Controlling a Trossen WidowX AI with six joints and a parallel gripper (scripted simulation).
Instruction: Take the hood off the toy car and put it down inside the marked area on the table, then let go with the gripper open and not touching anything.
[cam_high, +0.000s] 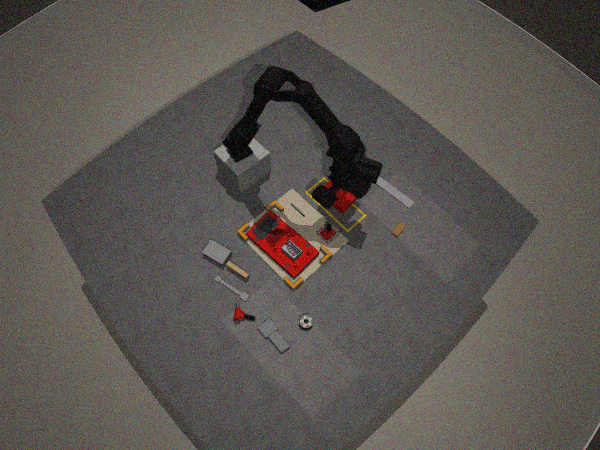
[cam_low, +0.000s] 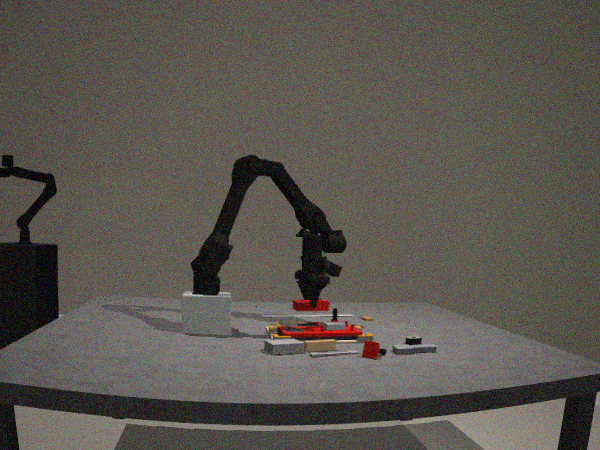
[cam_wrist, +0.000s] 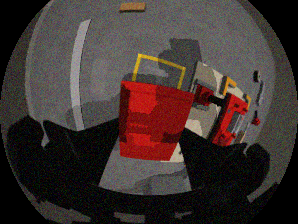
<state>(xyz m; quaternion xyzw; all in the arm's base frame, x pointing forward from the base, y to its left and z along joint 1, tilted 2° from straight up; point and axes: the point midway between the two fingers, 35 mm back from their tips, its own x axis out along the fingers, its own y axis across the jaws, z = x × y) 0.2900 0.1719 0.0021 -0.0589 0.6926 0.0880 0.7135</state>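
The grey table carries everything in reach. The black arm rises from a pale block on the left and bends over toward the far side. Beyond the table's left side, a dark cabinet carries a second, smaller-looking arm.

Around the middle lies a cream board with orange corner pieces, and on it the red toy car, its hood off. A black knob on a small red base stands on the board, beyond the car.

The gripper points down, its fingers clamped on the red hood. The hood is off the table, over or nearly over the yellow outline of the marked area, on the far side of the board.

Farther off lies a long pale strip. On the near side are a mallet and a wrench. A grey stepped piece lies to the right. Smaller still are a red piece with a black end near the wrench, and, far right, an orange block.
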